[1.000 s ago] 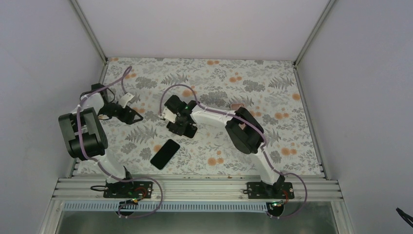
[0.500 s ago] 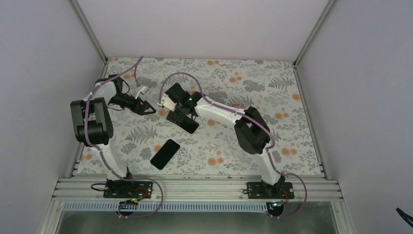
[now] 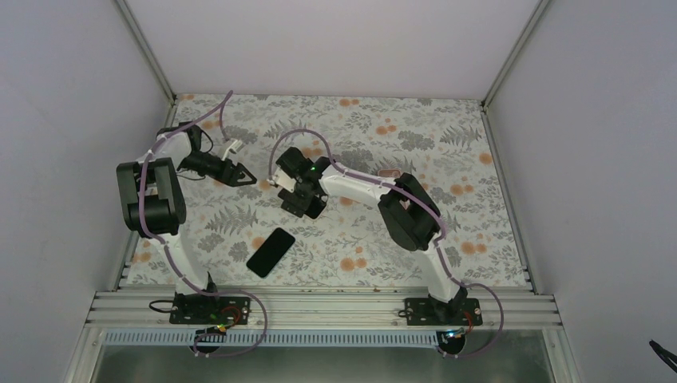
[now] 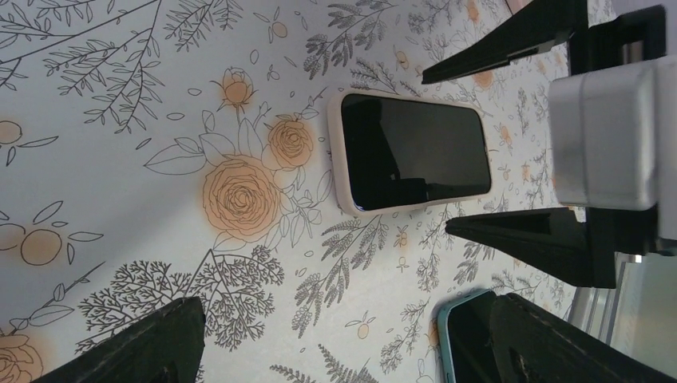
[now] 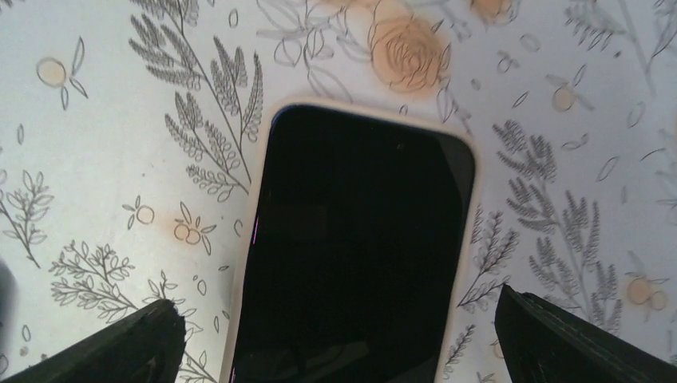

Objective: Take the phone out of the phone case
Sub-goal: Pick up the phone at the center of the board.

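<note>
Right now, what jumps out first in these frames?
A cased phone, dark screen up, lies on the floral table directly under the open right gripper. The open left gripper hovers to its left. A second dark phone lies alone nearer the arm bases.

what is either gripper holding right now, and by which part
Nothing is held. The right gripper hangs open above the black phone in a cream case, fingers either side of it; the left gripper is open too.
</note>
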